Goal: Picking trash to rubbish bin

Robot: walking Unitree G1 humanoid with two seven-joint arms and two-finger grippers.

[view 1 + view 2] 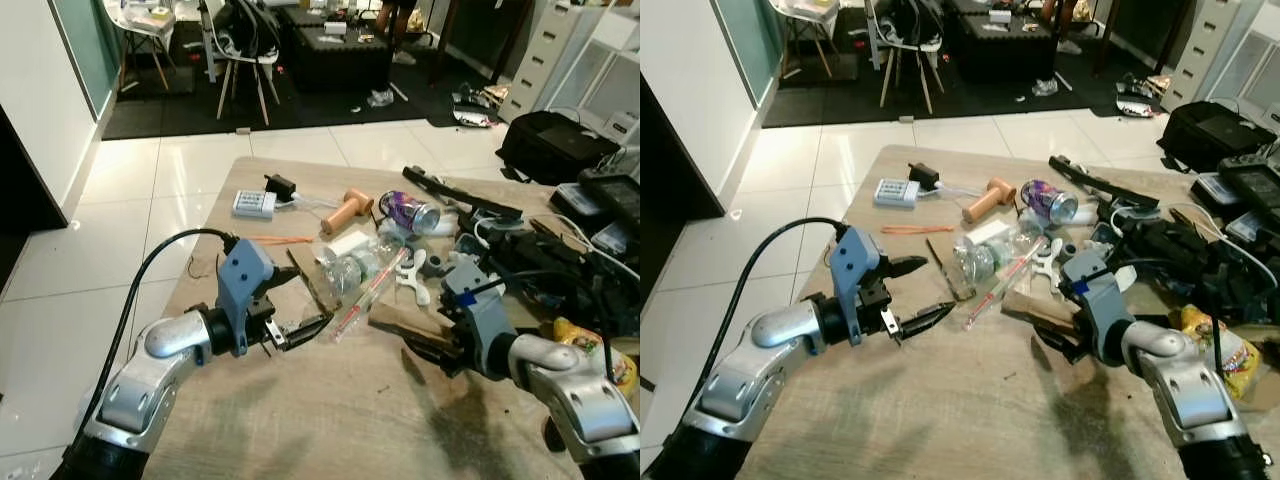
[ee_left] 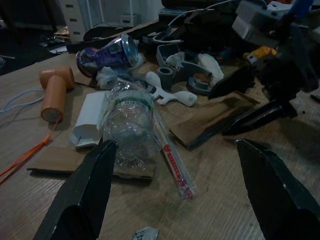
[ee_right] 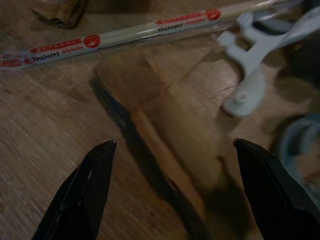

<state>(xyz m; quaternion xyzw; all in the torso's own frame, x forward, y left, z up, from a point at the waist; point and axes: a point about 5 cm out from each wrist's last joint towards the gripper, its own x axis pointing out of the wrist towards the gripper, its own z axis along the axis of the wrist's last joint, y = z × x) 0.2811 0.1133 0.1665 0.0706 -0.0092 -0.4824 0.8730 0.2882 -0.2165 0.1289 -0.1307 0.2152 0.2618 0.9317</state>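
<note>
Trash lies across the wooden table (image 1: 330, 420): a crushed clear bottle (image 1: 350, 268), a purple can (image 1: 408, 212), wrapped chopsticks (image 1: 368, 296), a white carton (image 1: 348, 243) and a flat cardboard piece (image 1: 405, 322). My left gripper (image 1: 923, 292) is open and hovers well above the table, left of the bottle and the chopsticks; a cardboard strip (image 1: 303, 280) lies beside its far finger. In the left wrist view the bottle (image 2: 130, 122) and the chopsticks (image 2: 172, 157) sit between the fingers, a little ahead. My right gripper (image 3: 172, 144) is open, straddling the cardboard piece (image 3: 165, 130) without touching it.
An orange handle (image 1: 350, 208), an orange tie (image 1: 275, 240), a white keypad (image 1: 254, 204) and a white plastic part (image 1: 410, 280) also lie on the table. Black cables and gear (image 1: 540, 255) crowd its right side. On the floor beyond are a black bag (image 1: 555, 145) and chairs (image 1: 245, 50).
</note>
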